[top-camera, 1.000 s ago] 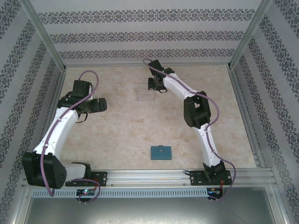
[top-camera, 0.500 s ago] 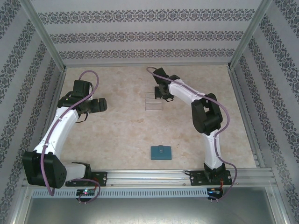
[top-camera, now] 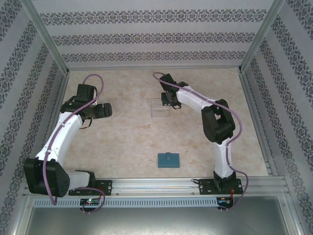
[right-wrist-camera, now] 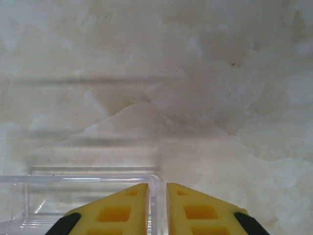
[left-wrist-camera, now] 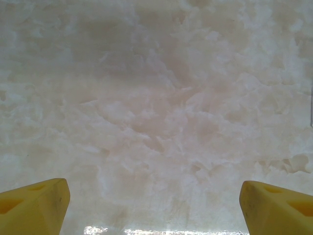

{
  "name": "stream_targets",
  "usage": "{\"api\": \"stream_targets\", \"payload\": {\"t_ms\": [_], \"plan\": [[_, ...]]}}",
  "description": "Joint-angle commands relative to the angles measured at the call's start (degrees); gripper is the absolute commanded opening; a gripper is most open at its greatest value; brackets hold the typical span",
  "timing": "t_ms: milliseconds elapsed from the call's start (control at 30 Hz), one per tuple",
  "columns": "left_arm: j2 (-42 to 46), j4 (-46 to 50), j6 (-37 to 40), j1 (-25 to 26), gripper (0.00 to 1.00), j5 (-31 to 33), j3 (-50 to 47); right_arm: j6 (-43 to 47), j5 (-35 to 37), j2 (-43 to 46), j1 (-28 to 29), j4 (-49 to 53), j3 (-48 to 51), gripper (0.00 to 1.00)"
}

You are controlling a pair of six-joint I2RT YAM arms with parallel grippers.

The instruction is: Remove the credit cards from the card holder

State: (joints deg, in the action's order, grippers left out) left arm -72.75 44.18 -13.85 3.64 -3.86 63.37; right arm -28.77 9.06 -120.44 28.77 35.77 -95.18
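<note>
The teal card holder (top-camera: pixel 168 159) lies closed on the table near the front edge, its little tab facing up. No credit cards show; they are hidden from view. My right gripper (top-camera: pixel 166 100) is far back, starting to open around the right wall of a clear plastic tray (top-camera: pixel 159 108). In the right wrist view the two yellow fingers (right-wrist-camera: pixel 117 210) straddle that thin clear wall, with the tray (right-wrist-camera: pixel 88 191) stretching to the left of my right gripper (right-wrist-camera: pixel 157 198). My left gripper (top-camera: pixel 108 110) hovers at the left, open over bare table, and in its wrist view my left gripper (left-wrist-camera: pixel 154 205) has its tips wide apart.
Patterned walls with metal posts enclose the marble-look table (top-camera: pixel 122 142). A metal rail (top-camera: pixel 156 185) runs along the front edge, just below the card holder. Both arms are well away from the holder.
My right arm has dragged the clear tray a little nearer and to the right. The left arm and the card holder have not moved.
</note>
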Motion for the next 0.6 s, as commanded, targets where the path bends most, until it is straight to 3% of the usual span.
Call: {"api": "stream_targets", "payload": {"t_ms": [0,200,433,567], "plan": [[-0.11,0.82,1.08,-0.73,0.9,0.23,-0.31,0.36,1.7,3.06,0.76,1.08,-1.15,0.18],[-0.18,0.83,1.11,-0.74,0.9,0.42,-0.33,5.94,-0.98,4.91,0.34,3.73,-3.04,0.24],[-0.88,0.82,1.45,-0.74,0.9,-0.05,0.04,26.43,-13.96,10.58,-0.56,4.91,0.94,0.36],[-1.01,0.89,1.54,-1.0,0.9,0.24,0.27,41.49,-23.66,15.53,0.16,6.32,6.58,0.36]]}}
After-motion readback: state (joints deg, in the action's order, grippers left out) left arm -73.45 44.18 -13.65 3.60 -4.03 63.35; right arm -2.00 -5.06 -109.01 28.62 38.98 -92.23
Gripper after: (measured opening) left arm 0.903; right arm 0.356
